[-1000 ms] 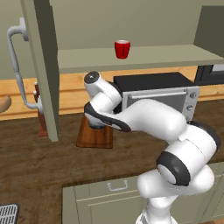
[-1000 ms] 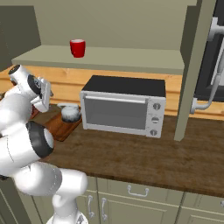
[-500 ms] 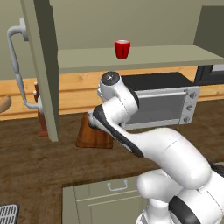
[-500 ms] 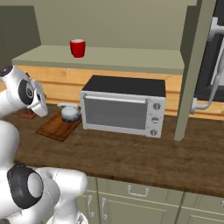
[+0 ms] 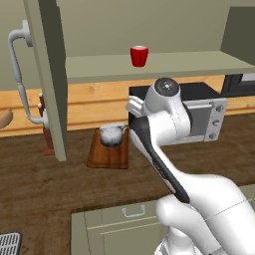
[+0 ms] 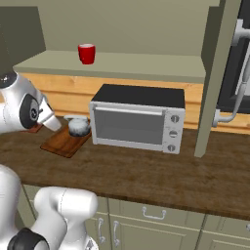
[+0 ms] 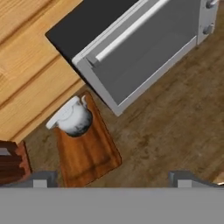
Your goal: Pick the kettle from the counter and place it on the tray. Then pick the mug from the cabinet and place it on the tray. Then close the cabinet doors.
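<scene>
Sitting on the tray [image 5: 107, 157], the kettle [image 5: 112, 135] is done; the mug [image 5: 139, 56] waits in the cabinet [image 6: 122, 66] above it, doors unclosed, pincer [image 7: 111, 178] wide, empty.

Back wall: we see a plain olive-beige wall [image 5: 99, 25] up top, evenly lit, no hard shadows.
Wall panel: below it a light orange wood panel [image 5: 94, 102] runs the width behind the worktop.
Appliance: a grey microwave [image 6: 136, 124] with a black top sits against that panel, door shut, knobs on its right side.
Lower units: we have grey-green drawer fronts [image 6: 146, 217] with small pale handles along the bottom.
Left edge: a dark reddish-brown block [image 5: 48, 134] stands by the panel; we can't tell what it is.
</scene>
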Motion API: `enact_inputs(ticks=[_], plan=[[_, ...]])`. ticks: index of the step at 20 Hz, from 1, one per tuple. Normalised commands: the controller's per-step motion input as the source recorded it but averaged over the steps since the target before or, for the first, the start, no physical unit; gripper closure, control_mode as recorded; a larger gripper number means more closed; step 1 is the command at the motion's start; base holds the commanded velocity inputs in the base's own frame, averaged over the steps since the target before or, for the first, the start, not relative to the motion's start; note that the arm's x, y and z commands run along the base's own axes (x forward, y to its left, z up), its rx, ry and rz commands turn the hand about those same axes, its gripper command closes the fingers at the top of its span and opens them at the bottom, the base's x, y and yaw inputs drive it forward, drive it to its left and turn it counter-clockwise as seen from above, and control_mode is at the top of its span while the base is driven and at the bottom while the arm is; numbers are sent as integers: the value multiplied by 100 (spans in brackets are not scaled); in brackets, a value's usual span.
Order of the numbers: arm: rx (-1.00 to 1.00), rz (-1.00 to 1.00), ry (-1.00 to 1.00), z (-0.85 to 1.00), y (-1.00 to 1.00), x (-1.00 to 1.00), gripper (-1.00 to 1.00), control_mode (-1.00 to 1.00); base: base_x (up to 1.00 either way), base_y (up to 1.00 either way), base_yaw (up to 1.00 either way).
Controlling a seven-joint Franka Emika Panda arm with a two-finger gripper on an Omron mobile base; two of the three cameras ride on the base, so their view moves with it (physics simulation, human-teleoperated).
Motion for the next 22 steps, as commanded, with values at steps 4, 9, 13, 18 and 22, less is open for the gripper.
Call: enact_inputs(ticks=[4,9,13,18,22], plan=[[-15,30,-3,65,-17,-48,-100,-100,0,0,0],[-15,33,-13,74,-3,-40,-100,-100,0,0,0],[-22,21,-35,72,-13,-42,-100,-100,0,0,0],[-26,16,-39,72,-20,-38,-100,-100,0,0,0],[-18,13,-28,65,-12,-29,-100,-100,0,0,0]])
